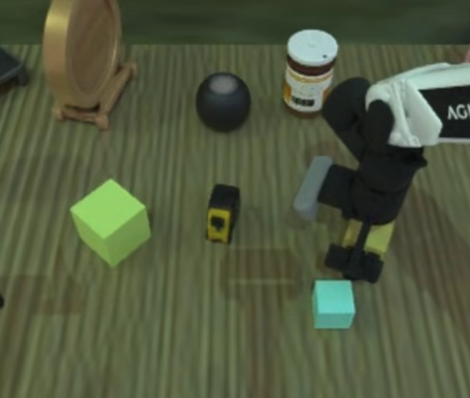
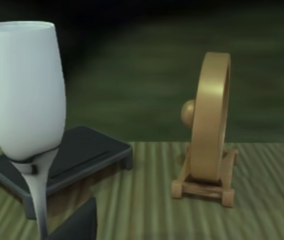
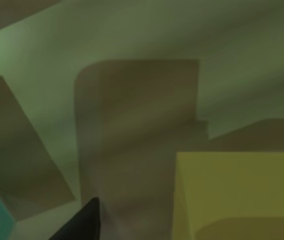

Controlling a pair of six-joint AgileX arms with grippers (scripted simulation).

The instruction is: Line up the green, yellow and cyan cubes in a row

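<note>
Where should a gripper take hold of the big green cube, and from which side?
From straight above, fingers closing on two opposite vertical faces of the green cube. It sits flat but turned diagonally on the table, so the wrist should rotate to match. Its sides look unobstructed; the tape measure stands apart.

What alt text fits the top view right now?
The right gripper is open at the mustard-yellow cube just beyond the small light cyan cube. The large lime-green cube sits far left, a black-and-yellow tape measure between.
</note>
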